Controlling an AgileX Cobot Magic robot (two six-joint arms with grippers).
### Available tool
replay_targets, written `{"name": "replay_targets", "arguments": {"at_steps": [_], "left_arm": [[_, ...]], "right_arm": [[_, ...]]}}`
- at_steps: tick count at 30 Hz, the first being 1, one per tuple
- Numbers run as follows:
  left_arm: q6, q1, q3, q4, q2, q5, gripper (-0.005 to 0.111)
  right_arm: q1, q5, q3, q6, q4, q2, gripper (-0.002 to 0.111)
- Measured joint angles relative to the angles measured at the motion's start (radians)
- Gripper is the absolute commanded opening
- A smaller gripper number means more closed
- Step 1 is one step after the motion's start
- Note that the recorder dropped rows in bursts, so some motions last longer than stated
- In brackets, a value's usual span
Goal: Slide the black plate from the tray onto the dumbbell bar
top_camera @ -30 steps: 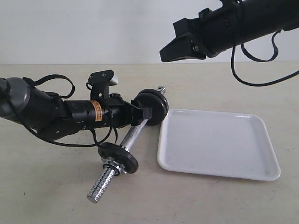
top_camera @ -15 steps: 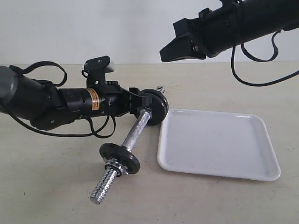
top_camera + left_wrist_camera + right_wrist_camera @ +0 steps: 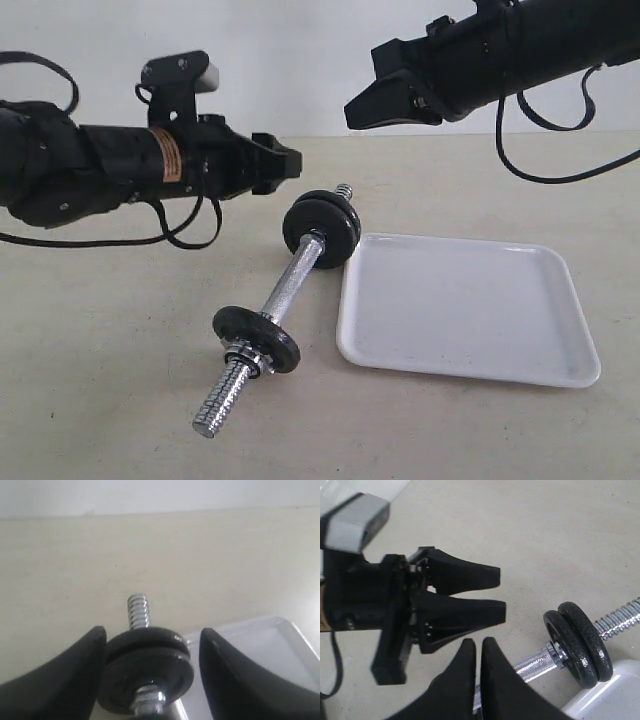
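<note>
Black plate (image 3: 594,650) is on the dumbbell bar (image 3: 288,285) at the end just beside the tray (image 3: 470,310), flush against a second disc (image 3: 564,647). Left gripper (image 3: 293,158) hovers near that end, fingers apart, holding nothing. Right gripper (image 3: 352,110) is raised well clear of the tray, fingers together.

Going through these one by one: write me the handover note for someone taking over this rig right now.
Left gripper: fingers open, empty, hovering above one end of the dumbbell bar.
Right gripper: shut, empty, held high.
The bar lies on the table beside the tray, which holds nothing.
Done, apparently: two black plates sit together on the bar's end by the tray; a third plate sits toward the other end.
Left: no nut shows outside the pair; probably only check that they are seated.
</note>
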Motion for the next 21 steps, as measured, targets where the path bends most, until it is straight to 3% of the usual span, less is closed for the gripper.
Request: {"name": "replay_targets", "arguments": {"at_steps": [9, 12, 17, 21], "left_arm": [[0.062, 0.0, 0.0, 0.004, -0.298, 0.09, 0.045], [0.105, 0.0, 0.0, 0.004, -0.417, 0.16, 0.034], [0.187, 0.0, 0.0, 0.008, -0.612, 0.258, 0.005], [0.211, 0.0, 0.0, 0.008, -0.737, 0.313, 0.004]], "right_arm": [[0.0, 0.009, -0.095, 0.049, -0.004, -0.008, 0.0], [0.0, 0.001, -0.138, 0.061, -0.008, -0.048, 0.0], [0.0, -0.08, -0.172, 0.099, -0.086, -0.19, 0.0], [0.0, -0.147, -0.178, 0.155, -0.251, -0.353, 0.0]]}}
